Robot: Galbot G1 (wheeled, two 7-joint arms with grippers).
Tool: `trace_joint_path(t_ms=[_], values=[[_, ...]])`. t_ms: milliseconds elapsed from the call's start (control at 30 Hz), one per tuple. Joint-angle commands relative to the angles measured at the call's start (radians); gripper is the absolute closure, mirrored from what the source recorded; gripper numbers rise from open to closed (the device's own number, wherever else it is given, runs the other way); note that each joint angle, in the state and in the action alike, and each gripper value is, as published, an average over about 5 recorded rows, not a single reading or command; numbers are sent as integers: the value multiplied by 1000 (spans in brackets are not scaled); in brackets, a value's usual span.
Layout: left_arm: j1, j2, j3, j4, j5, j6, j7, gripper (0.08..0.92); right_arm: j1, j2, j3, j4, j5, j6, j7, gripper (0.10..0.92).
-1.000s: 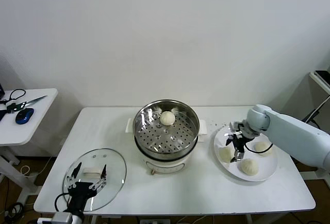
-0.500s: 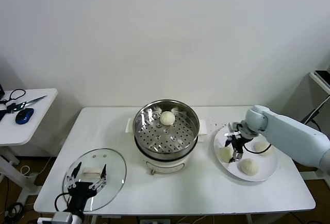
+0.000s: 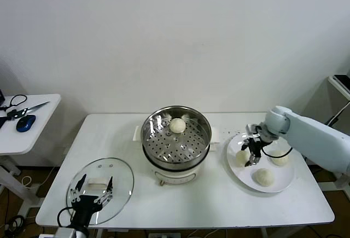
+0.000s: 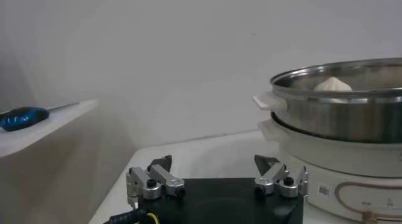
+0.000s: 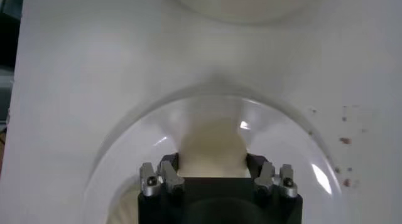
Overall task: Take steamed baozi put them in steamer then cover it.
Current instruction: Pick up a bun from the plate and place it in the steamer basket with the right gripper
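Observation:
The steel steamer (image 3: 158, 142) stands mid-table on its white pot base and holds one baozi (image 3: 177, 125). My right gripper (image 3: 252, 154) is over the white plate (image 3: 243, 175) at the right. It is shut on a baozi (image 3: 241, 157) and holds it just above the plate; that baozi fills the gap between the fingers in the right wrist view (image 5: 211, 150). Two more baozi (image 3: 264, 176) (image 3: 280, 159) lie on the plate. The glass cover (image 3: 123, 178) lies flat at front left. My left gripper (image 3: 93, 191) hovers open and empty over it, and the left wrist view shows the steamer (image 4: 352, 103).
A side table (image 3: 38, 126) at the far left carries scissors and a blue mouse (image 3: 25, 122). Dark specks (image 3: 232, 134) dot the table between steamer and plate. The table's front edge runs just below the cover and plate.
My right gripper has risen slightly and drawn back with the baozi held in it. The left arm has not moved.

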Motion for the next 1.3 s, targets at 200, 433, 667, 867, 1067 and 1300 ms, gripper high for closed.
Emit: trace_joint_path(t_ms=[200, 433, 667, 867, 1067, 1300], values=[[-21, 0, 35, -5, 9, 5, 0, 177, 614, 157, -401, 29, 404, -23, 1, 330], [-38, 4, 40, -17, 11, 13, 3, 177, 603, 330, -377, 24, 532, -84, 52, 330], [-44, 16, 44, -10, 4, 9, 3, 177, 518, 523, -356, -1, 556, -125, 101, 330], [-43, 21, 40, -7, -6, 4, 3, 177, 443, 625, -369, -22, 569, -139, 132, 330], [-41, 23, 35, -3, -11, 0, 3, 177, 367, 670, -385, -33, 553, -147, 151, 330], [-40, 23, 32, 2, -15, -3, 2, 177, 298, 673, -394, -53, 507, -148, 164, 330]])
